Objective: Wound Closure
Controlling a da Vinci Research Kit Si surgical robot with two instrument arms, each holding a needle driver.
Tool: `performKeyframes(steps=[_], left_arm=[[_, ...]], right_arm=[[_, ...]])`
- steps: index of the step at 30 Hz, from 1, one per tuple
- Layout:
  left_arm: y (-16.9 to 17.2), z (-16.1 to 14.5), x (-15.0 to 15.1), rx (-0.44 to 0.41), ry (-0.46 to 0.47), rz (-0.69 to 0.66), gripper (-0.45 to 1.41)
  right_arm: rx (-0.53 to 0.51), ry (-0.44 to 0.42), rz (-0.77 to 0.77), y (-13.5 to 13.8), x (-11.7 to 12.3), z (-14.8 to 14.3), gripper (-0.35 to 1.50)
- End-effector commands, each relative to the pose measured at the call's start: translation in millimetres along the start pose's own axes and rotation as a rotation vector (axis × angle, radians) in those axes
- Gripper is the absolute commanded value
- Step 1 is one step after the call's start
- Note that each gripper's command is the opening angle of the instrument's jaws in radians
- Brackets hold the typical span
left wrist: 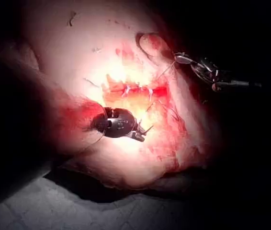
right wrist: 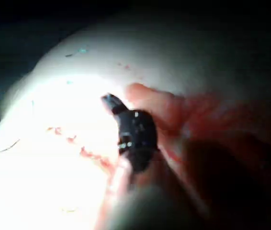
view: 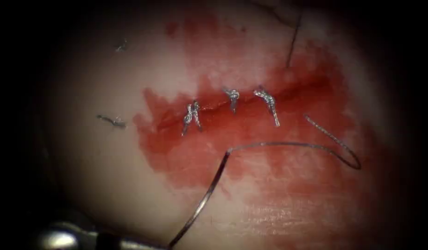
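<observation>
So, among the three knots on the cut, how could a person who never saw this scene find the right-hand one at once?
Start from the tissue and its red fluid, then follow the dark cut that runs slanting through it. Three silvery knots sit along it; take the right-hand knot. Unlike the middle knot and left knot, it has one long tail pointing down and right.

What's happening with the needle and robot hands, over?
Left hand at needle's lower end, grip unclear. Right hand away from needle, hold unclear. Needle lies on tissue below the cut, not in it. Three knotted stitches across cut.
</observation>
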Motion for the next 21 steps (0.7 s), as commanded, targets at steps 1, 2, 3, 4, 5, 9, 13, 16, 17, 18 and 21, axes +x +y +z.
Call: performKeyframes(steps=[1,2,3,4,5,9,13,16,17,18,21], left_arm=[[-0.7,0.7,-0.5,0.008,0.000,-0.012,-0.17],[-1.0,0.7,-0.7,0.017,-0.005,-0.024,-0.01],[-1.5,0.6,-1.0,0.030,-0.011,-0.060,0.14],[-1.9,0.5,-1.2,0.049,-0.020,-0.097,0.16],[-2.7,0.1,-1.8,0.089,-0.033,-0.196,0.64],[-3.3,-1.6,-2.7,0.066,-0.008,-0.369,0.78],[-3.1,-3.2,-2.7,0.037,0.027,-0.428,0.78],[-1.9,-4.6,-2.6,-0.004,0.042,-0.423,0.78],[-1.3,-5.0,-2.6,-0.009,0.042,-0.426,0.78],[0.0,-5.9,-2.5,-0.036,0.008,-0.428,0.78],[0.7,-8.1,-1.0,-0.070,-0.068,-0.444,0.78]], right_arm=[[-0.027,-0.006,-0.002,0.0,-0.3,0.5,1.28],[-0.037,-0.009,-0.002,-0.1,-0.3,0.2,1.33],[-0.034,-0.010,-0.003,-0.2,-0.4,-0.3,1.36],[-0.032,-0.008,-0.003,-0.4,-0.5,-0.7,1.38],[-0.031,0.000,-0.005,-0.8,-0.7,-1.8,1.40],[-0.051,0.002,-0.009,-1.5,-1.1,-4.9,1.41],[-0.070,0.004,-0.008,-1.6,-1.6,-7.4,1.41],[-0.095,-0.002,-0.014,-1.6,-1.9,-8.8,1.41],[-0.101,-0.004,-0.015,-1.7,-2.0,-9.0,1.43],[-0.106,-0.006,-0.022,-1.8,-2.3,-9.1,1.43],[-0.109,-0.005,-0.035,-2.3,-2.9,-8.7,1.45]])
